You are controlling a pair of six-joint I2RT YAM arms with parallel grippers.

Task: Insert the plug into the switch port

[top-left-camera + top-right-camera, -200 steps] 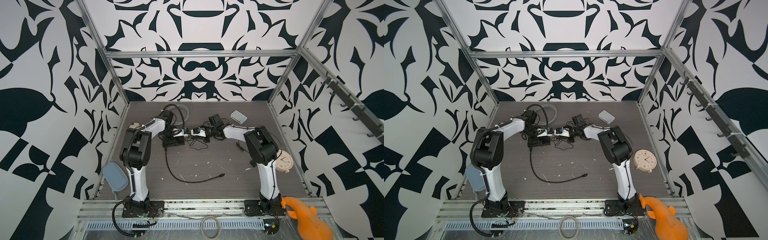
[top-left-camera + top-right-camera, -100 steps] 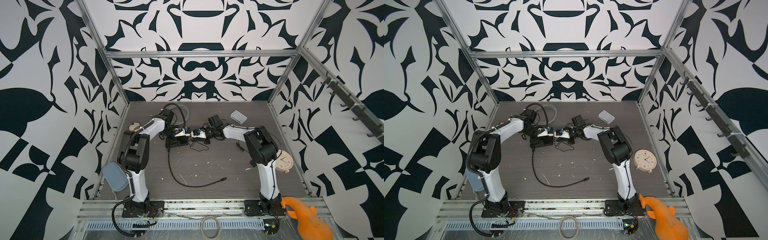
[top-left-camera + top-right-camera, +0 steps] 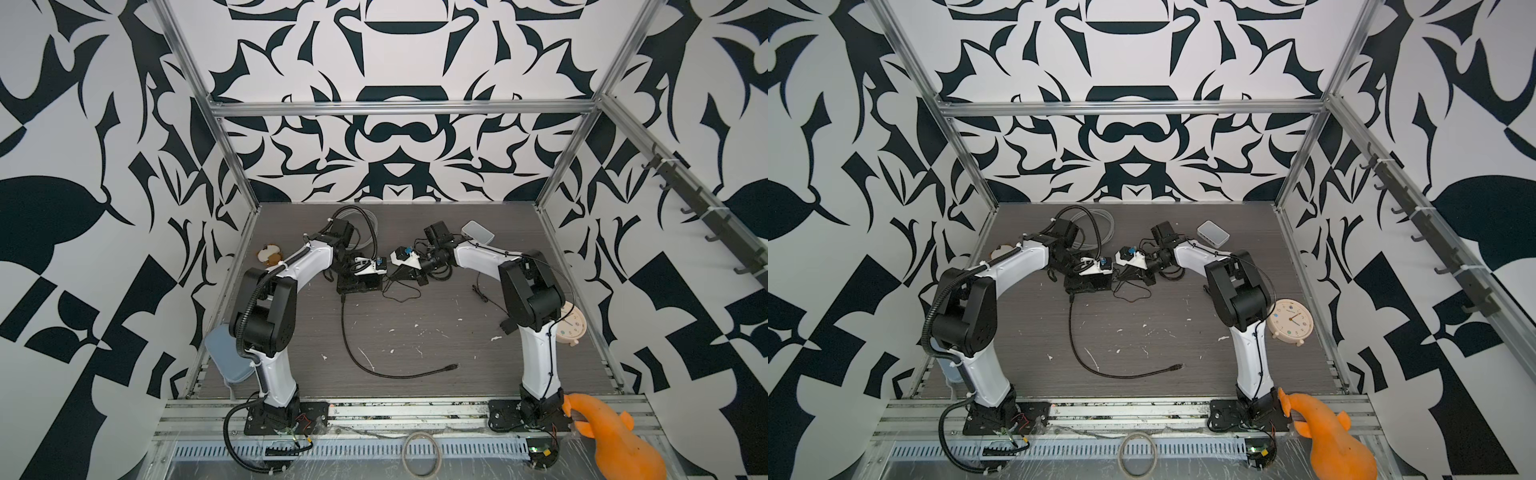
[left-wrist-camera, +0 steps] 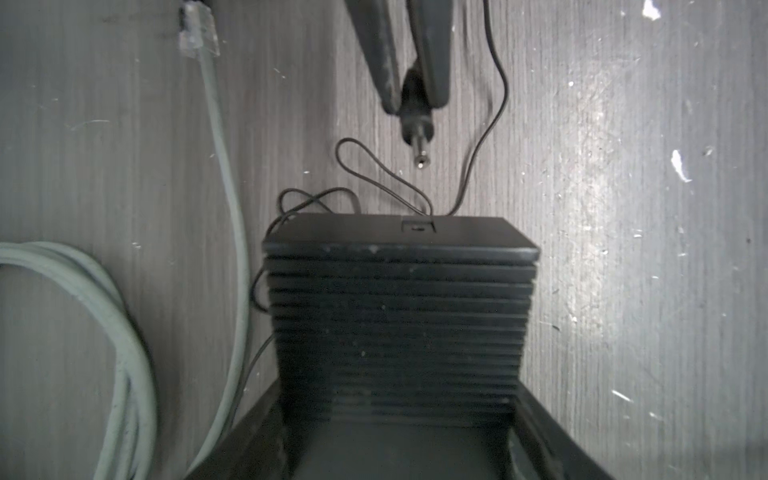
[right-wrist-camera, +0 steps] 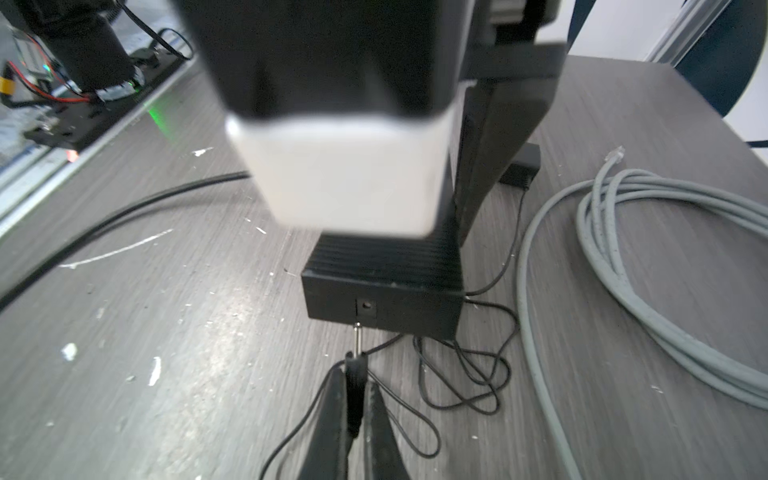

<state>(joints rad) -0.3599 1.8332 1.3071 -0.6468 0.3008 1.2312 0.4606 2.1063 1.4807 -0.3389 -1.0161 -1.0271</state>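
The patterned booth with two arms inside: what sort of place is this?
Probably a robotics test cell: left arm and right arm bolted to a rail, an aluminium frame around them, props like a clock and orange toy.

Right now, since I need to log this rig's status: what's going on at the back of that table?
The left tool grips a ribbed black box and holds it just off the table. The right tool is shut on a small round plug, pointing it at the port in the box's side. The plug's metal tip is just short of the port, so it is not yet in. A grey cable lies loose beside the box.
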